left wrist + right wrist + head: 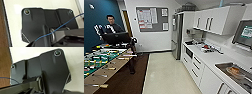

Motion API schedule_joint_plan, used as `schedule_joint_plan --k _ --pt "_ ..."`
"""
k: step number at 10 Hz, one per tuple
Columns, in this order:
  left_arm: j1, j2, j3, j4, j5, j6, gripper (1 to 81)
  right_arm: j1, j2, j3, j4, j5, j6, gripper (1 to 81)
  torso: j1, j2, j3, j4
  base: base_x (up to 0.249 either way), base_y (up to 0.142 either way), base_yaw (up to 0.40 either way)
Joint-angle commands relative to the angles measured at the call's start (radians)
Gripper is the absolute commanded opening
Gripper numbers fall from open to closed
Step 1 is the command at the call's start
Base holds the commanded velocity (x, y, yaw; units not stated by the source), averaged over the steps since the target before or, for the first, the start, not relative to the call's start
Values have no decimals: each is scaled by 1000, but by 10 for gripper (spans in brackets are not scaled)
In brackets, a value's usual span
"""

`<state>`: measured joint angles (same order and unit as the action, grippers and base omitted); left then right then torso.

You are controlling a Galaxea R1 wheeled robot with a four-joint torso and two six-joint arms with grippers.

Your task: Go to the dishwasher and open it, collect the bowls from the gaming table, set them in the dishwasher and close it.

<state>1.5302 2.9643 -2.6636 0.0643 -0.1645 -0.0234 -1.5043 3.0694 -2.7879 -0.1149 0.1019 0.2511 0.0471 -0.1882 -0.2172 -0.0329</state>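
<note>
Facing one gaming table (101,62), one person (111,26), one fridge (177,35)

I am seeing papers pinned on the notice board (152,19) and a paper sign on a grey box above the counter, but I am not managing to read a single word or number on either.

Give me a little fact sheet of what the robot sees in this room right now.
room: office kitchen with a pale floor
left side: table-football table, green field, rods with handles
behind it: a person at a control rig
right side: white counter with drawers below, white wall cabinets above
far end: tall steel fridge, noticeboard on the wall
counter: sink
</note>
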Motion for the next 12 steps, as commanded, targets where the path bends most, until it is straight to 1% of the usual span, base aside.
schedule_joint_plan --k 1,5,10,12 --pt "-35 -5 -2 12 49 5 811 38 7 5 3 -51 -1 811 0 0 0 0 0 0 356" --pt "-35 -3 -4 12 49 5 811 46 7 5 4 -51 -1 811 0 0 0 0 0 0 356" --pt "-37 1 -16 13 49 5 811 43 8 12 -11 -51 -6 811 0 0 0 0 0 0 356" --pt "-35 3 -16 14 49 5 811 41 8 13 -48 -54 -4 811 0 0 0 0 0 0 356"
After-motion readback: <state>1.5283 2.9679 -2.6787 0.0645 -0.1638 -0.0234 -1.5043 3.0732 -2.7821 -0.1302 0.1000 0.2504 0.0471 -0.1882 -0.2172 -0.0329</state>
